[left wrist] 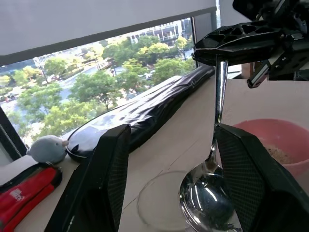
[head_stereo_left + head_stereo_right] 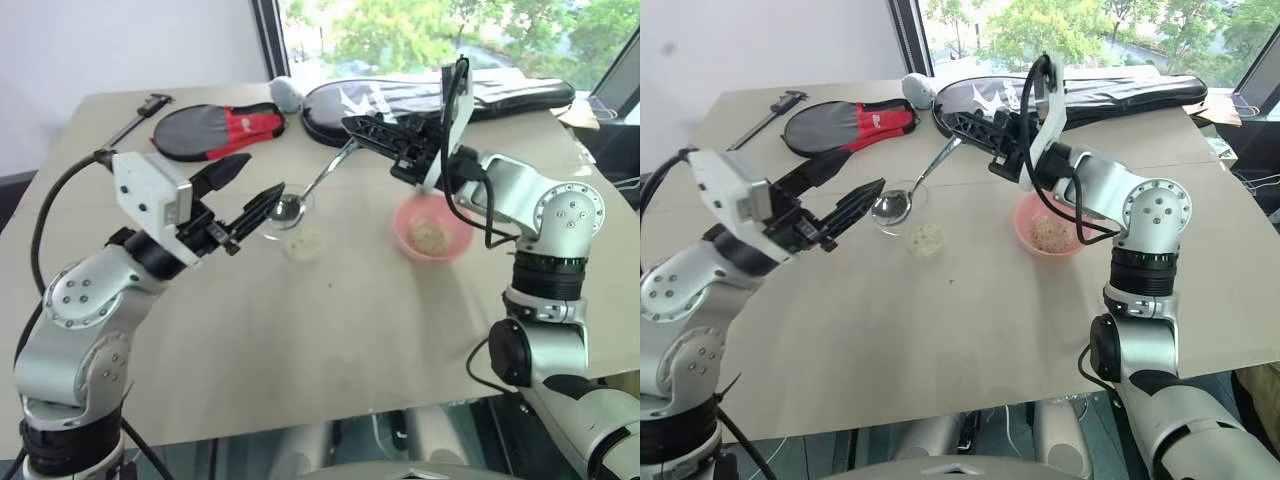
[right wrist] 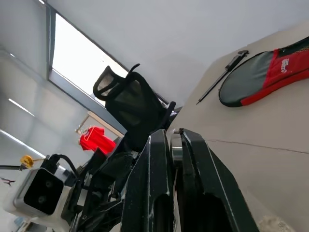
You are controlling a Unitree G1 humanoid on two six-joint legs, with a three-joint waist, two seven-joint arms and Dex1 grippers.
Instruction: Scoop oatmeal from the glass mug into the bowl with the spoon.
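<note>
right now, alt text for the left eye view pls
The right gripper holds a silver spoon by its handle, the scoop end above a glass mug, beside the open left gripper. Some oatmeal lies in the mug, and more sits in a pink bowl.

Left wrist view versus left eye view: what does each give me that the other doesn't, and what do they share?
Left wrist view alone: buildings outside the window, and a close look at the spoon above the glass mug.

Left eye view alone: oatmeal in the mug, the caliper, and both arms.

Shared: the pink bowl, the red-and-grey pouch, the long black bag, and the right gripper shut on the spoon's handle.
</note>
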